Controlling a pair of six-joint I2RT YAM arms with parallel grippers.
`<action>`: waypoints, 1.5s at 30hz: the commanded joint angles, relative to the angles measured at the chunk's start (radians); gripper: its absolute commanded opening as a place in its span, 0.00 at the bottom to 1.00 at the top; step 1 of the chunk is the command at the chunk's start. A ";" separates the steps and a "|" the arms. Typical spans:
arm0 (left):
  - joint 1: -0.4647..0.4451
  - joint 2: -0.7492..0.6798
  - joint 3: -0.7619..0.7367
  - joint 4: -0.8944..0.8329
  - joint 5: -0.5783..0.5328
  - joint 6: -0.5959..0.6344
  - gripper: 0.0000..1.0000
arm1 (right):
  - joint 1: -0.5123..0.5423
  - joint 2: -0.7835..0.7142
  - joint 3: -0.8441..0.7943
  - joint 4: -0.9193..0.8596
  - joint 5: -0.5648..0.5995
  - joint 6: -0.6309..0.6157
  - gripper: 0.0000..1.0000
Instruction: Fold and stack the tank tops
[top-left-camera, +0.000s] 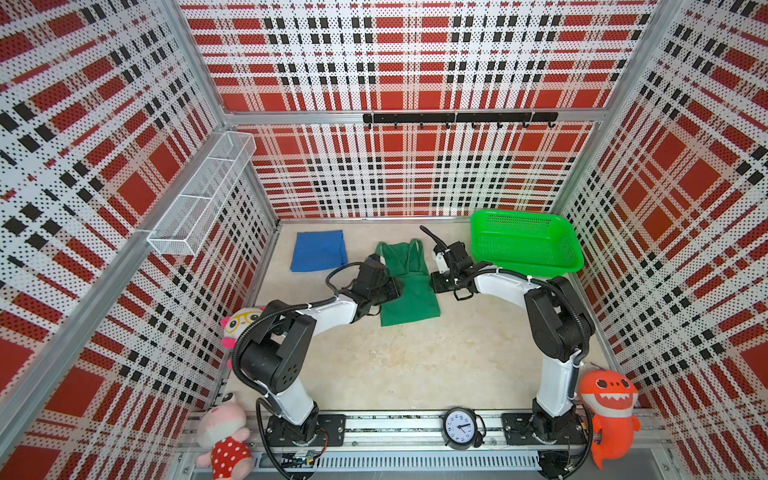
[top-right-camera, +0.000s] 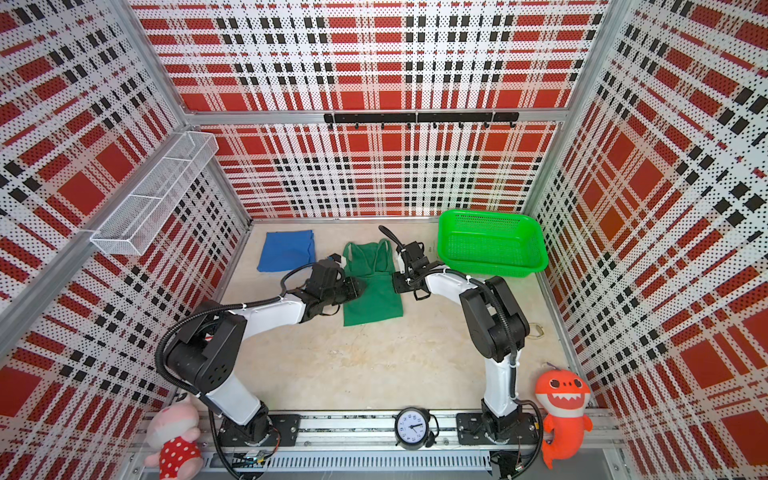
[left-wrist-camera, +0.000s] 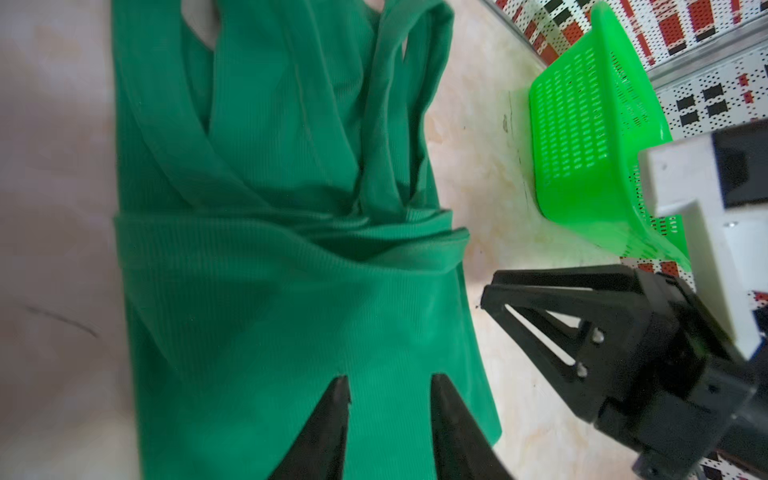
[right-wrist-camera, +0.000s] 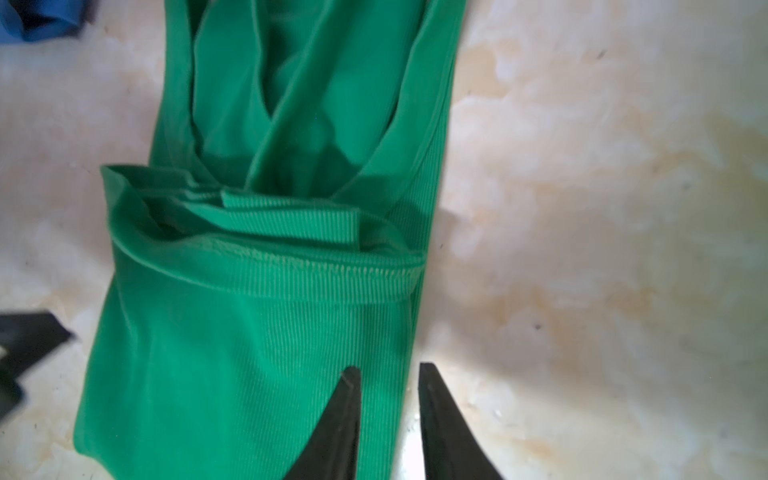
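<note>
In both top views the green tank top (top-left-camera: 409, 297) lies lengthwise on the table (top-left-camera: 415, 365), mid-back, straps toward the rear wall. The blue tank top (top-left-camera: 318, 251) lies folded, well apart, near the back-left corner. The left claw (top-left-camera: 395, 286) is over the green top's left edge and the right claw (top-left-camera: 434, 283) is at its right edge. The green basket (top-left-camera: 573, 253) is behind the right arm.

L wrist view: left claw (left-wrist-camera: 388, 382) tips stand apart, low over the green cloth (left-wrist-camera: 270, 270), nothing pinched btw them.

R wrist view: right claw (right-wrist-camera: 388, 372) tips are also apart, w/ the cloth's (right-wrist-camera: 249, 353) side edge under the gap, not gripped. A hem edge crosses the garment's middle.
</note>
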 joint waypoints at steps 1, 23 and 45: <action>-0.038 -0.012 -0.050 0.101 -0.032 -0.088 0.37 | 0.007 0.032 0.015 0.080 -0.025 0.024 0.28; -0.060 0.081 -0.167 0.077 -0.007 -0.069 0.36 | -0.019 -0.029 0.031 0.082 0.012 0.031 0.26; -0.143 -0.255 -0.476 -0.265 0.021 -0.068 0.35 | 0.314 -0.377 -0.589 0.040 0.018 0.389 0.24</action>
